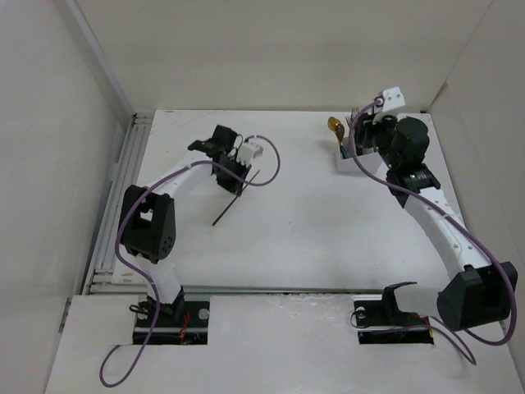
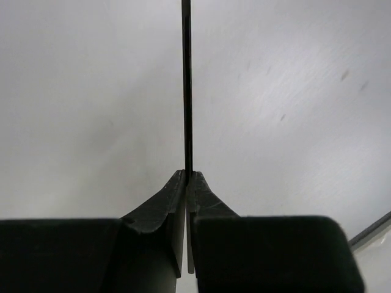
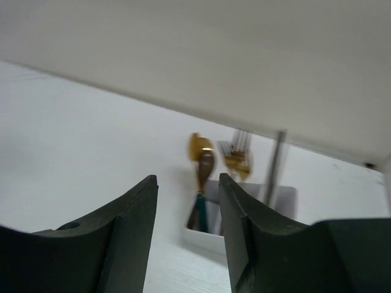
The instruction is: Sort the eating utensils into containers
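Note:
My left gripper [image 1: 235, 182] is shut on a thin dark chopstick [image 1: 232, 203] and holds it over the table's left middle; in the left wrist view the chopstick [image 2: 187, 85] runs straight up from the closed jaws [image 2: 186, 177]. My right gripper [image 3: 187, 183] is open and empty, just in front of the white divided box [image 3: 211, 239] at the back right. A gold spoon [image 3: 200, 151], a gold fork [image 3: 235, 159] and a silver-grey chopstick [image 3: 273, 171] stand in the box. In the top view the box [image 1: 348, 163] is partly hidden by the right arm.
White walls enclose the table at the back and on both sides. A metal rail [image 1: 115, 213] runs along the left edge. Purple cables [image 1: 275, 164] loop from both arms.

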`<state>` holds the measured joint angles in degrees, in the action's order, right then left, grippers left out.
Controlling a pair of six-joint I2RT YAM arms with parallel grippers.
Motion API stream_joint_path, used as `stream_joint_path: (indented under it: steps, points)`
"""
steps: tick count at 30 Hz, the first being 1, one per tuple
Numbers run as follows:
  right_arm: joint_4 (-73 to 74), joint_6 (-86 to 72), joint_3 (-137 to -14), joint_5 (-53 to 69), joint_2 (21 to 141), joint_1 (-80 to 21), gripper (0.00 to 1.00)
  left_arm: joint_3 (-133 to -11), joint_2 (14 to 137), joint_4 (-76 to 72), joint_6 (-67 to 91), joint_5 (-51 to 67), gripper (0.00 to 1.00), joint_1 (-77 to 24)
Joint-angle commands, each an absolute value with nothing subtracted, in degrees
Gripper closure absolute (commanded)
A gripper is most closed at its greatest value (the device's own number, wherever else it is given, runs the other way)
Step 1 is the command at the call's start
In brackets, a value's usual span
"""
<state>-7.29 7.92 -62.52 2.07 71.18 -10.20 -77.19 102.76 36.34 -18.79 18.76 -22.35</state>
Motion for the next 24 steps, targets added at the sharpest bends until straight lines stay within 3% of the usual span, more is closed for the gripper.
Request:
stream_joint_path:
  steps: [1,3,9,15,24]
  points:
    - [-9.3,7.4,-62.3,15.9,71.4,-13.7,0.48,-90.1,94.1,35.2,-15.0,26.0,1.0,-22.2]
    - [-9.3,4.0,-64.5,26.0,73.6,-16.4,0.43,-95.6,91.9,33.7,-13.3,29.2,1.0,-22.2]
    - [-17.6,-3.6,-67.8,34.9,79.9,-24.1,0.33,-103.4,90.7,33.0,-7.3,35.2,1.0,-22.2]
    - [-35.0,-13.0,-66.3,36.5,85.5,-29.0,0.31,-104.7,90.2,33.0,-6.2,38.1,1.0,-22.2]
    - [-39.0,-17.3,-71.7,36.8,93.2,-33.6,0.31,-105.2,89.6,33.0,-6.2,38.1,1.0,-22.2]
